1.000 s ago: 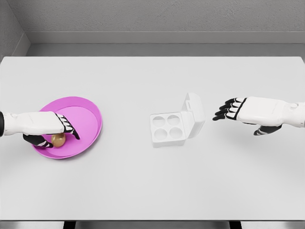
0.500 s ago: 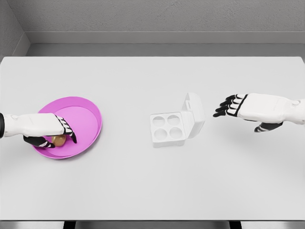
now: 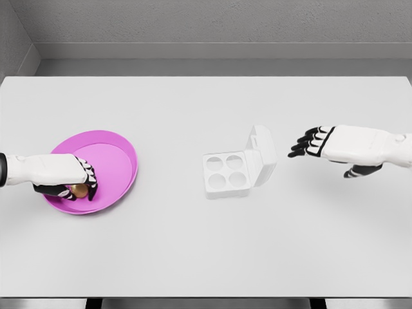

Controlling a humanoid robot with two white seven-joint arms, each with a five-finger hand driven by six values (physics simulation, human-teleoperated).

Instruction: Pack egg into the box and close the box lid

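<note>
At the lower left of the frame the left hand (image 3: 64,179) has its fingers curled around the egg (image 3: 79,190), which lies in the pink plate (image 3: 119,161). Its long axis cannot be told. The open box (image 3: 226,173) is at the centre, to the right of the egg. At the right the right hand (image 3: 335,147) hovers with fingers spread, nearer to the lid (image 3: 262,154).

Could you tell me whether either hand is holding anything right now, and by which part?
The left hand is curled around the egg in the pink plate, gripping its sides. The right hand holds nothing.
</note>
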